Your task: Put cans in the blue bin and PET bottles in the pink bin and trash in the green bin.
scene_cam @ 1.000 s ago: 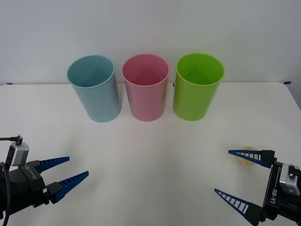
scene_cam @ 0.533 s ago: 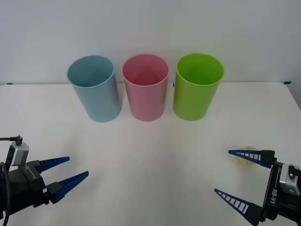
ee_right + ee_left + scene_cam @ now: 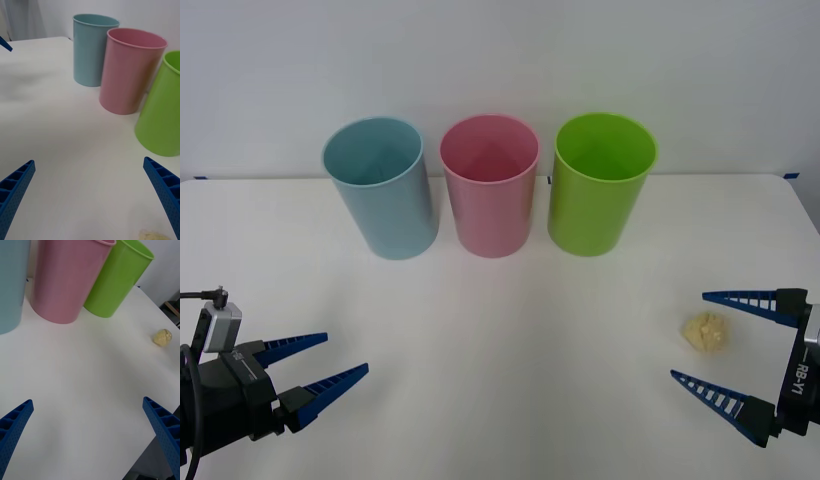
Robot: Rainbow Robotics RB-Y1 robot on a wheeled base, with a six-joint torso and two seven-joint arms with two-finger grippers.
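Three bins stand in a row at the back of the white table: the blue bin [image 3: 380,186] on the left, the pink bin [image 3: 489,184] in the middle, the green bin [image 3: 601,183] on the right. The trash [image 3: 706,332], a small yellow-beige paper wad, lies on the table at the right. My right gripper [image 3: 688,337] is open, its fingers well above the trash. The wad's edge [image 3: 153,236] shows between those fingers in the right wrist view. My left gripper [image 3: 348,358] is open and idle at the near left. The trash [image 3: 162,337] also appears far off in the left wrist view.
The table's right corner [image 3: 792,180] lies behind the right gripper. A wide stretch of bare tabletop [image 3: 510,340] separates the two grippers and the bins.
My right gripper has drawn back to the right and slightly up, uncovering the trash that its upper finger had partly hidden. The left arm has not moved.
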